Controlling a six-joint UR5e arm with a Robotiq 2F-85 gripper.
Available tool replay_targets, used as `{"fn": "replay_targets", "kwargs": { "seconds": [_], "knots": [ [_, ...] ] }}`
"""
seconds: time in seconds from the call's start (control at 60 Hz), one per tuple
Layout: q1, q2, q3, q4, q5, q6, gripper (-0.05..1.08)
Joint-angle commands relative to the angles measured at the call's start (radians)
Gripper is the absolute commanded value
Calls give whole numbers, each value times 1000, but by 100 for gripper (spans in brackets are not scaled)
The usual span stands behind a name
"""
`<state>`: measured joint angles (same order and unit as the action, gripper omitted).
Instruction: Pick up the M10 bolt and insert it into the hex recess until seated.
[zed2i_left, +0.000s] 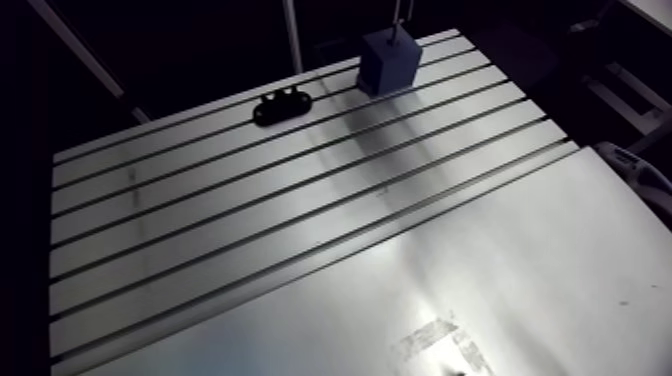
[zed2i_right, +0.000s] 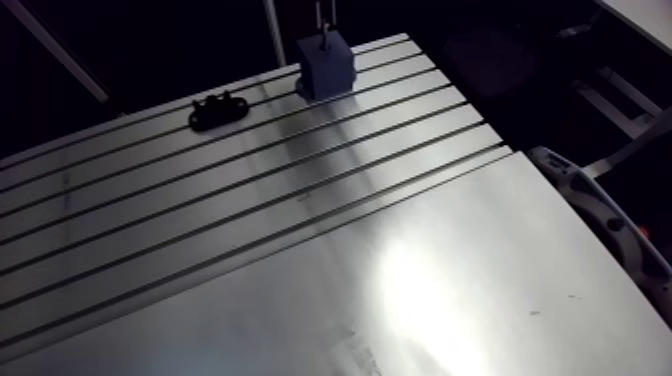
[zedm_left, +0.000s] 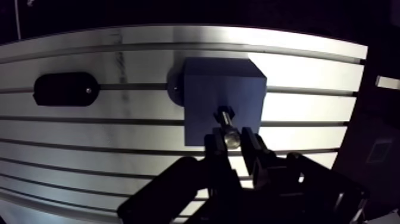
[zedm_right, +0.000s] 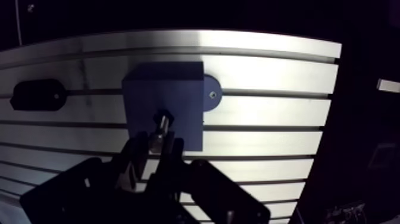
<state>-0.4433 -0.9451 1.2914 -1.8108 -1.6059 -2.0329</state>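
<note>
Inspector: Gripper (zedm_left: 231, 139) status?

Assessor: We find it clenched on the M10 bolt (zedm_left: 227, 125), which sits between its fingers. The bolt's far end meets the hex recess (zedm_left: 219, 111) in the blue block (zedm_left: 202, 89) just ahead.

Inspector: Handling?

Assessor: We judge it to be steel: rigid, dense, slick. Grip squarely across the shank and firmly, lest it pivot.

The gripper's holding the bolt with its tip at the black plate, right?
No. The wrist view shows the gripper holding the bolt with its tip at the blue block; the black plate lies apart, beside the block.
</note>
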Motion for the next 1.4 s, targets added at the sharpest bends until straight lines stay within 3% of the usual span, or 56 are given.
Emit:
{"fn": "replay_targets", "kwargs": {
  "seconds": [0.017, 1.4],
  "knots": [
    [1, 1, 1, 0, 1, 1, 96],
    [0, 6, 1, -27, 6, -5, 96]
  ]
}}
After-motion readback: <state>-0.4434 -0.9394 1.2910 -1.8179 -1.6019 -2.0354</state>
